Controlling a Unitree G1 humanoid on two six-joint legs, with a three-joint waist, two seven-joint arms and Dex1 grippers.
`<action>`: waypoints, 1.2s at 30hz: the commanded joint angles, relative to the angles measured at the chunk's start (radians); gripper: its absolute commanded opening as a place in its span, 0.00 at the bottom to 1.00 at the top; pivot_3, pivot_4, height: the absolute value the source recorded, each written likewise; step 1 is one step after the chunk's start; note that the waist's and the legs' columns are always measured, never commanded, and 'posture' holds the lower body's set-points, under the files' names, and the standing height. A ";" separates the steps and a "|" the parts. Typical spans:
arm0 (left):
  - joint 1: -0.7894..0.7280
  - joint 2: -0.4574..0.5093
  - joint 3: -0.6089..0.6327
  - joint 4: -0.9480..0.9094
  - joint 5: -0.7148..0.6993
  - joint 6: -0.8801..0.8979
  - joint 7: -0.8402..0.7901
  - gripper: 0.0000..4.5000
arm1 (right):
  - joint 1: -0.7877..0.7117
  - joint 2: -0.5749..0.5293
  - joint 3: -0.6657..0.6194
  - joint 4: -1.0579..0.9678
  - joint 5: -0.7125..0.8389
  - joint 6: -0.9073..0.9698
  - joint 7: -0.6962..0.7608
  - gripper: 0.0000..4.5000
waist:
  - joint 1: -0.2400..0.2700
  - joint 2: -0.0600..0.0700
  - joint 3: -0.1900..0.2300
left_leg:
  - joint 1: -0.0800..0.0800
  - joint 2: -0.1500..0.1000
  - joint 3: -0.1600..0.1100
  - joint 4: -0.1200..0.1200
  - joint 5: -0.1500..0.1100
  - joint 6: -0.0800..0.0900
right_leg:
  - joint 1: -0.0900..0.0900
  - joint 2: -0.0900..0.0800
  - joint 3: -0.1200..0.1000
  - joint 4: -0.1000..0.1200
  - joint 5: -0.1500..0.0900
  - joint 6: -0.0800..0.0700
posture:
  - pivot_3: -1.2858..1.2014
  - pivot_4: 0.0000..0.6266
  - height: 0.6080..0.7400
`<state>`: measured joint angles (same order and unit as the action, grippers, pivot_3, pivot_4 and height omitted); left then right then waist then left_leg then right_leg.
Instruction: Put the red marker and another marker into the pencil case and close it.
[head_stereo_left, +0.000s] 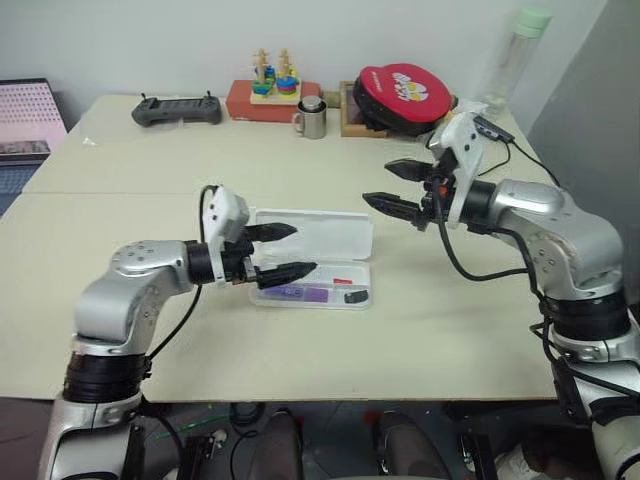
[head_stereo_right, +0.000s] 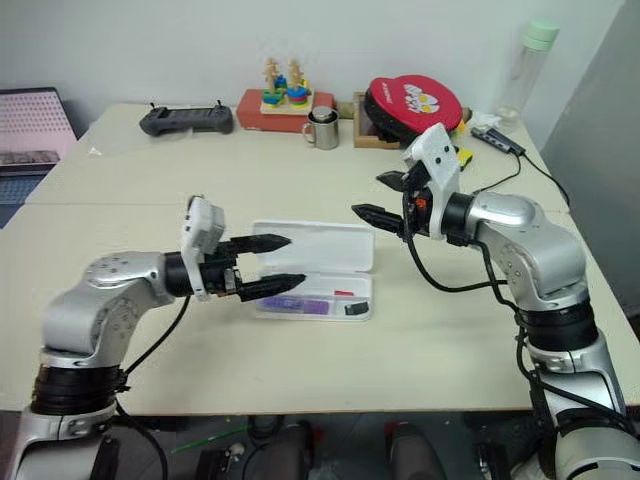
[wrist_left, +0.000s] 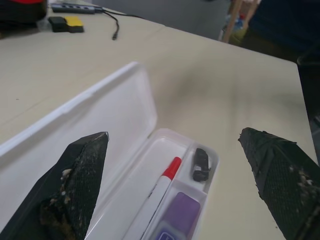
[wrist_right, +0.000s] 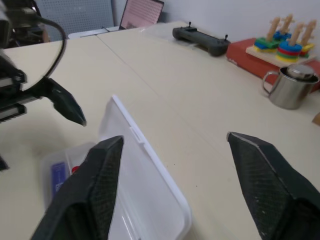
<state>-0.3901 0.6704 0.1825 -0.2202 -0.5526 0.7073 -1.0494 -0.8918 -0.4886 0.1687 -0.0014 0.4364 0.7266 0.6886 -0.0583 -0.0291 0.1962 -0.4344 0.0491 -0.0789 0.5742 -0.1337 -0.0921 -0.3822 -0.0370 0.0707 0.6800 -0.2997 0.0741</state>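
Hovering over the white, round-cornered plastic pencil case (head_stereo_left: 315, 262), lid up.
Inside lie the slim red-capped white marker (wrist_left: 159, 187) and chunky lilac highlighter (wrist_left: 176, 215); my left gripper (head_stereo_left: 283, 251) and right gripper (head_stereo_left: 398, 188) gape wide, empty.

My work surface is a beige rectangular table (head_stereo_left: 420, 330). Near centre lies the white plastic pencil case (head_stereo_left: 318, 262), lid open. Along the far edge, left to right: a black handheld controller (head_stereo_left: 177, 109), a red box (head_stereo_left: 240, 98), a steel mug (head_stereo_left: 312, 118), a red round pouch (head_stereo_left: 403, 92).
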 joint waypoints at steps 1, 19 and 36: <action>0.057 0.045 0.144 -0.043 -0.072 0.018 0.040 1.00 | -0.143 0.082 0.045 0.207 -0.117 -0.084 -0.032 0.52 | -0.005 0.000 0.000 | 0.000 0.000 0.000 -0.001 0.000 0.000 | -0.001 0.000 0.000 0.001 0.001 -0.001 | 0.52 0.24 1.00; 0.100 0.120 0.286 -0.037 -0.221 0.051 0.089 1.00 | -0.267 0.300 0.192 0.601 -0.390 -0.277 0.057 0.01 | 0.003 0.000 0.000 | -0.002 0.001 0.000 -0.002 -0.001 -0.001 | -0.003 0.001 -0.001 0.001 0.000 -0.002 | 0.52 0.24 1.00; 0.120 0.139 0.231 -0.046 -0.210 0.039 0.080 1.00 | -0.022 0.183 0.333 0.118 -0.394 -0.136 0.374 0.01 | 0.001 -0.001 0.000 | -0.001 0.001 0.000 -0.002 -0.001 -0.001 | -0.002 0.001 -0.001 0.001 0.000 -0.002 | 0.52 0.24 1.00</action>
<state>-0.2781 0.7875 0.4187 -0.2330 -0.7489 0.7552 -0.9552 -0.9277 -0.3015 0.4797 0.1841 0.0389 0.5599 1.0434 -0.0577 -0.0304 0.1958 -0.4349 0.0500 -0.0794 0.5722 -0.1344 -0.0934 -0.3842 -0.0361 0.0697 0.6810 -0.3005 0.0734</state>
